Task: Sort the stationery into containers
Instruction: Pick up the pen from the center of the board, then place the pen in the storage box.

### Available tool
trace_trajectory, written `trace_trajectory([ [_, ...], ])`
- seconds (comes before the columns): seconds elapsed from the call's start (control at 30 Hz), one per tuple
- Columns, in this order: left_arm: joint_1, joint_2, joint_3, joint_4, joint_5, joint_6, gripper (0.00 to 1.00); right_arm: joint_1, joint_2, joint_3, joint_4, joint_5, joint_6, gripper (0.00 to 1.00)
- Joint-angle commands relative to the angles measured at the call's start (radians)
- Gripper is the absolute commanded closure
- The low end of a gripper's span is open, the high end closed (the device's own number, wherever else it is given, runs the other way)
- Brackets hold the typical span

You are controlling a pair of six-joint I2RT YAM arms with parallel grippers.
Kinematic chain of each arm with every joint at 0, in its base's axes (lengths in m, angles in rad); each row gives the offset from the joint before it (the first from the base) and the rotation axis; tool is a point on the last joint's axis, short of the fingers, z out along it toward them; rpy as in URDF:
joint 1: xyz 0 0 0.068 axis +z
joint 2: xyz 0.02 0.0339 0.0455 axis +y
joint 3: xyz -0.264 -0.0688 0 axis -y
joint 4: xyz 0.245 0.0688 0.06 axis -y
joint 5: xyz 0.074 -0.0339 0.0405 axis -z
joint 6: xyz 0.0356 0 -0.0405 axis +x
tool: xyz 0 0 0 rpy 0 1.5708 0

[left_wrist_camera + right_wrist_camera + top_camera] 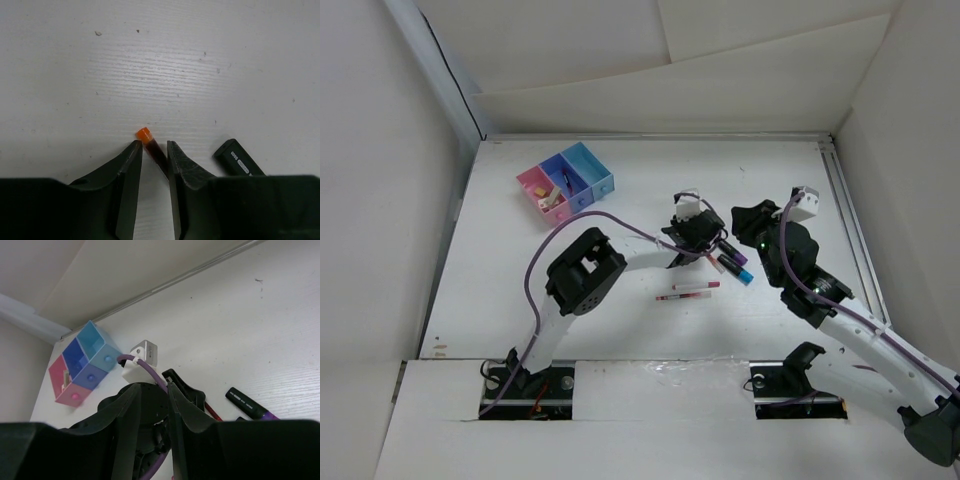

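While the containers (pixel 90 377) stand in a joined row, pink, blue, light blue, at the far left of the table (pixel 620 335), the piece being dealt with lies well apart from them, near the middle. It is a thin dark-red pen (pixel 156 156) with an orange end.

The pen is judged light and stiff. Its slick, narrow barrel would probably roll or pivot if pinched near one end. A hold across the barrel, back from the orange end, looks safest and needs only modest force.

The left arm reaches out low from its base, elbow bent, wrist pointing down at the table. The left gripper (pixel 154 144) straddles the pen with its jaws only a little apart. The barrel lies against the right-hand finger, and a sliver of table shows on the other side, so the pen looks bracketed rather than clamped.

Just right of it lies a dark marker (pixel 239 159), one of a small cluster with purple and cyan ends (pixel 732 262). Two more pens (pixel 692 288) lie nearer the bases.

Further right, the right arm bends up and over. The right gripper (pixel 169 386) hangs above the table beside the cluster, its fingers drawn together and holding nothing.
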Motion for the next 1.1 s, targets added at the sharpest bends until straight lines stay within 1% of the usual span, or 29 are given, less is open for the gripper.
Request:
trace_trajectory([
  [0.0,-0.011,0.027,0.031,-0.073,-0.066,0.007,0.78,-0.004,-0.013,0.017,0.025,0.005,0.003,0.66],
  [0.1,-0.011,0.027,0.031,-0.083,-0.116,0.007,0.91,-0.004,-0.023,0.017,0.025,0.005,0.003,0.66],
  [0.23,-0.011,0.004,0.022,-0.104,-0.182,0.016,0.97,-0.004,-0.023,0.017,0.025,0.005,0.003,0.66],
  [0.33,0.011,-0.005,0.022,-0.118,-0.201,0.016,1.0,-0.004,-0.023,0.017,0.025,0.005,0.003,0.66],
  [0.43,0.022,-0.03,-0.004,-0.112,-0.234,0.016,1.0,-0.004,-0.023,0.017,0.025,-0.006,0.003,0.66],
  [0.53,0.071,-0.03,-0.015,-0.099,-0.235,0.007,1.0,-0.004,-0.023,0.017,0.025,-0.006,0.003,0.65],
  [0.63,0.123,-0.039,-0.041,-0.087,-0.204,0.007,1.0,-0.004,-0.023,0.008,0.025,-0.006,0.003,0.65],
  [0.73,0.152,-0.052,-0.05,-0.078,-0.193,0.036,0.91,-0.004,-0.013,0.008,0.025,-0.016,0.003,0.65],
  [0.8,0.152,-0.062,-0.063,-0.078,-0.193,0.056,0.83,-0.004,-0.013,0.008,0.025,-0.016,0.003,0.65],
  [0.83,0.152,-0.073,-0.063,-0.078,-0.193,0.07,0.81,-0.004,-0.013,0.008,0.025,-0.016,0.003,0.65],
  [0.87,0.152,-0.073,-0.072,-0.078,-0.193,0.07,0.76,-0.004,-0.004,0.008,0.025,-0.016,0.003,0.65],
  [0.9,0.152,-0.084,-0.072,-0.078,-0.181,0.085,0.74,-0.004,-0.004,0.008,0.025,-0.016,0.003,0.65],
  [1.07,0.143,-0.117,-0.13,-0.078,-0.181,0.096,0.74,-0.004,0.005,0.008,0.034,-0.016,0.003,0.65],
])
